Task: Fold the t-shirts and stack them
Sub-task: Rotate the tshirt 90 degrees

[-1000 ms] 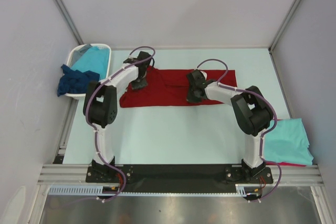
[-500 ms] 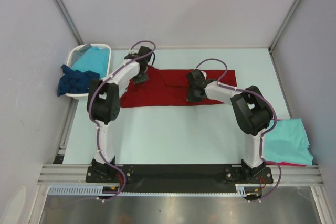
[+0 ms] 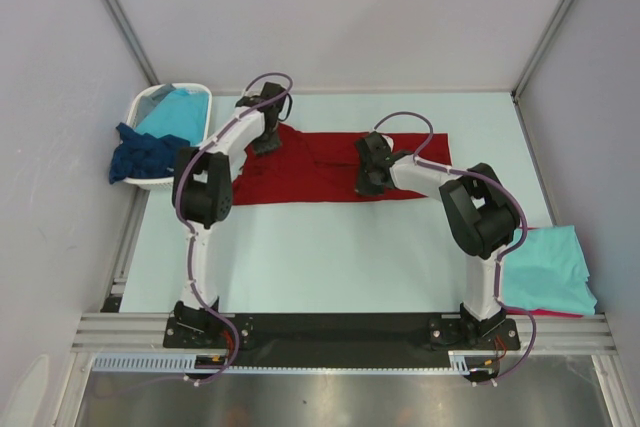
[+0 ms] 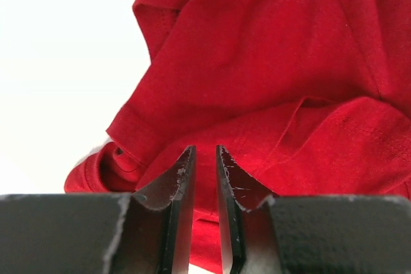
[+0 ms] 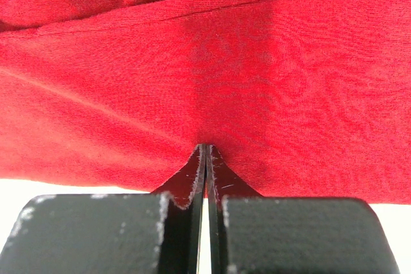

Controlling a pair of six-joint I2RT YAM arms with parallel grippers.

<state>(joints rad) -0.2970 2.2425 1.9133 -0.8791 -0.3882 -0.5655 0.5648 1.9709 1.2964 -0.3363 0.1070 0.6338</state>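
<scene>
A dark red t-shirt point(image 3: 320, 167) lies spread across the far middle of the table. My left gripper point(image 3: 263, 143) hangs over its bunched far-left corner, by a sleeve. In the left wrist view the left gripper point(image 4: 204, 149) stands open by a narrow gap, with the red t-shirt point(image 4: 270, 62) and some of the pale table showing beyond it. My right gripper point(image 3: 366, 182) rests on the shirt's near-middle part. Seen from the right wrist, this gripper point(image 5: 206, 147) is shut, its tips touching the red cloth point(image 5: 192, 62) just inside the near hem, where faint creases run to them.
A white basket point(image 3: 150, 99) at the far left holds a turquoise t-shirt point(image 3: 178, 112). A dark navy t-shirt point(image 3: 145, 152) hangs over its near rim. At the near right lies a folded turquoise t-shirt point(image 3: 548, 269) on a red one point(image 3: 560, 313).
The left gripper has moved toward the far edge of the shirt's left corner and its jaws have narrowed slightly. The right arm has stayed still.
</scene>
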